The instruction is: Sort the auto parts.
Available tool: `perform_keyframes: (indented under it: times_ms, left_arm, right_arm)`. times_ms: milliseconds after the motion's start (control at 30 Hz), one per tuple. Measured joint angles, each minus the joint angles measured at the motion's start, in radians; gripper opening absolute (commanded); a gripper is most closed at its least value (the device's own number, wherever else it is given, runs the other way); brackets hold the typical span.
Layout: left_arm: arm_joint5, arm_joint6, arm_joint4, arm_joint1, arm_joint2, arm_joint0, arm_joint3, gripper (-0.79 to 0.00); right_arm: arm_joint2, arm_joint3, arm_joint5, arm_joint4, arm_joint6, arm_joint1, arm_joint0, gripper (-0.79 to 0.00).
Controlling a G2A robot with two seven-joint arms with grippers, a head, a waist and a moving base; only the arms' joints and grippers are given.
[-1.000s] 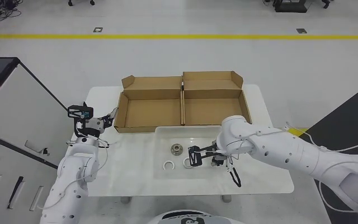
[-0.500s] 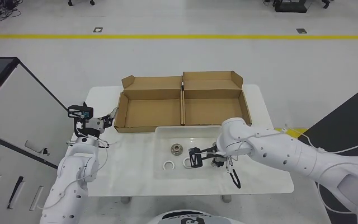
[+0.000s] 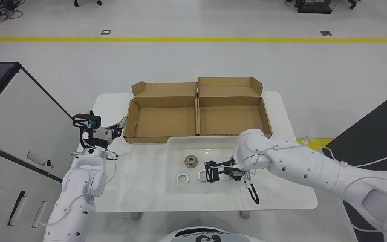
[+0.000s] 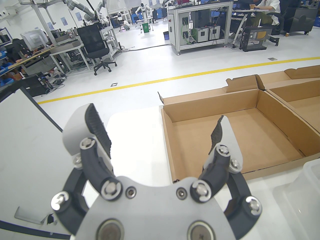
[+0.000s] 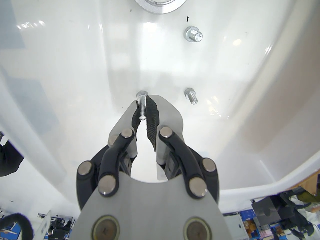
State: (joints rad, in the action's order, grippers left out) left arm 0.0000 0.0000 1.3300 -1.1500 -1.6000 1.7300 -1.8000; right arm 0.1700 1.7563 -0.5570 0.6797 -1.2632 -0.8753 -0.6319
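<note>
1. The right gripper (image 5: 144,105) is closed on a long silver hex bolt (image 5: 141,96). The threaded shank is clamped between the ribbed black pads (image 5: 152,116), and the head points at the floor of the white plastic tray (image 5: 75,63).
2. A shorter silver bolt (image 5: 191,96) lies near the gripped one on the tray floor. A flanged silver bolt (image 5: 193,34) lies farther off, just beside a silver metal ring (image 5: 160,7).
3. From above, a grey round metal hub (image 3: 191,160) is seen at 9 o'clock inside the tray, which sits on the white table (image 3: 145,175).
4. Two brown cardboard boxes (image 3: 163,121) stand side by side at 12 o'clock from the tray.
5. The left gripper (image 4: 156,116) is held at 9 o'clock from the left box, with its jaws spread wide.
</note>
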Motion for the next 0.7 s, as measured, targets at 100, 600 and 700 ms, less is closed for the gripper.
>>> perform_keyframes:
  times_ms: [100, 600, 700]
  left_arm:
    - [0.000, 0.000, 0.000, 0.000, 0.000, 0.000, 0.000, 0.000]
    - [0.000, 0.000, 0.000, 0.000, 0.000, 0.000, 0.000, 0.000]
    - [0.000, 0.000, 0.000, 0.000, 0.000, 0.000, 0.000, 0.000]
  right_arm:
    - [0.000, 0.002, 0.002, -0.010, -0.002, -0.001, 0.010, -0.785]
    - [0.213, 0.094, 0.048, -0.311, 0.006, 0.090, 0.122, -0.785]
    - [0.301, 0.069, 0.034, -0.417, 0.054, 0.129, 0.102, -0.785]
